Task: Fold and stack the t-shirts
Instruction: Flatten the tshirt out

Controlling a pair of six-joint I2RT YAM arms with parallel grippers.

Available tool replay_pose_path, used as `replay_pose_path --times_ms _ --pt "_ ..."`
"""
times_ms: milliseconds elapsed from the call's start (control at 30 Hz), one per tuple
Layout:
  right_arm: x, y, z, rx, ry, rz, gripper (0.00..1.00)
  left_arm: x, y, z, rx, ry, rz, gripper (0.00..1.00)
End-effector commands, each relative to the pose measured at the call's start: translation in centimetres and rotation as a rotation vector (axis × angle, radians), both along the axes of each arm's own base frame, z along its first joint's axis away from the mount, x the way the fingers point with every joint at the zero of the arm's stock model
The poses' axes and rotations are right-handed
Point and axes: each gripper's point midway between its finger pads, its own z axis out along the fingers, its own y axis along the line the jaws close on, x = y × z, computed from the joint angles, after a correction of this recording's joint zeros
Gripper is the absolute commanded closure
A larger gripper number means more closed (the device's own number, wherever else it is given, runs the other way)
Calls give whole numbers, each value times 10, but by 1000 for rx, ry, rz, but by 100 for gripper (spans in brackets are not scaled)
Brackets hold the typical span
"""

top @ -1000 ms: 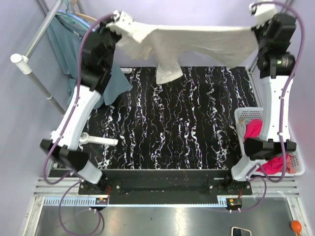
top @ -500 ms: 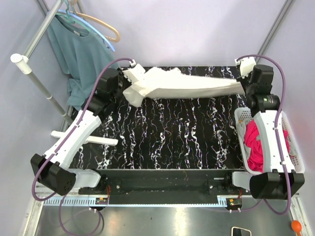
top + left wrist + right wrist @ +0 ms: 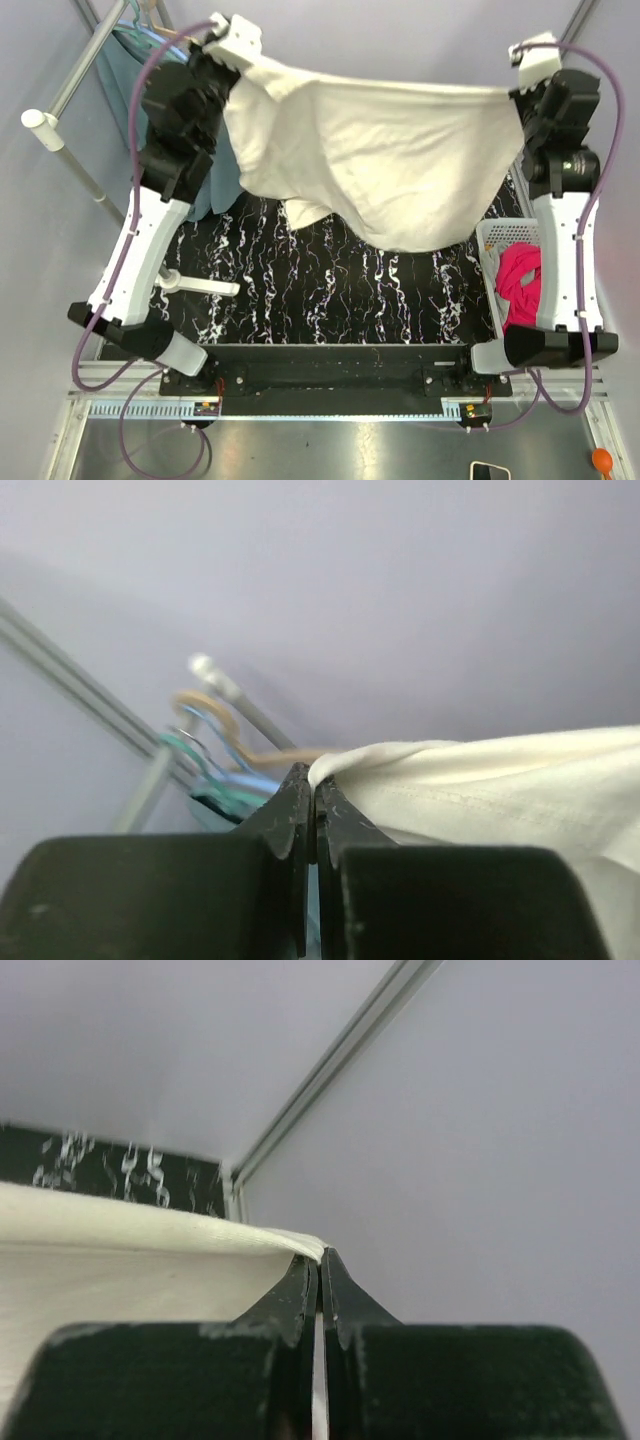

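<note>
The cream t-shirt [image 3: 380, 160] hangs spread in the air between both raised arms, high above the black marbled table [image 3: 330, 290]. My left gripper [image 3: 243, 62] is shut on its left corner; the pinched cloth edge [image 3: 420, 770] shows at the jaw tips [image 3: 314, 780]. At the far right my right gripper [image 3: 515, 92] is shut on the other corner, with cream cloth [image 3: 150, 1250] running left from its tips [image 3: 320, 1258]. The shirt's lower edge sags toward the table's middle. A magenta-pink t-shirt [image 3: 520, 280] lies bunched in the white basket [image 3: 492, 238] at the right.
A teal garment [image 3: 215, 185] on hangers hangs from a rack [image 3: 60, 135] at the back left, partly behind my left arm. A white bar [image 3: 200, 287] lies on the table's left side. A phone [image 3: 490, 470] and an orange object [image 3: 603, 460] lie below the table's front edge.
Both arms have swung back up from a lowered, stretched pose. The cream t-shirt, bunched into a narrow band half a second ago, now hangs open as a wide sheet.
</note>
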Motion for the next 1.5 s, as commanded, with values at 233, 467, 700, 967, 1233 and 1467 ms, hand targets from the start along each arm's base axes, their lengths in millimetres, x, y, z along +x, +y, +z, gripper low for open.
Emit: replay_pose_path --times_ms 233,467,700,967,1233,1467 --pt "-74 8 105 -9 -130 45 100 -108 45 95 -26 -235 47 100" --pt "-143 14 107 -45 -128 71 100 -179 82 90 -30 -269 54 100" --pt "-190 14 115 -54 -161 58 100 -220 110 95 -85 -308 65 100" --pt "-169 5 111 -64 -140 11 100 -183 93 99 -60 -316 109 100" --pt "-67 -5 96 -71 -108 -17 100 -70 82 129 -122 -360 229 100" --pt "-26 -18 154 -93 -269 -78 100 -21 95 149 -102 -443 325 100"
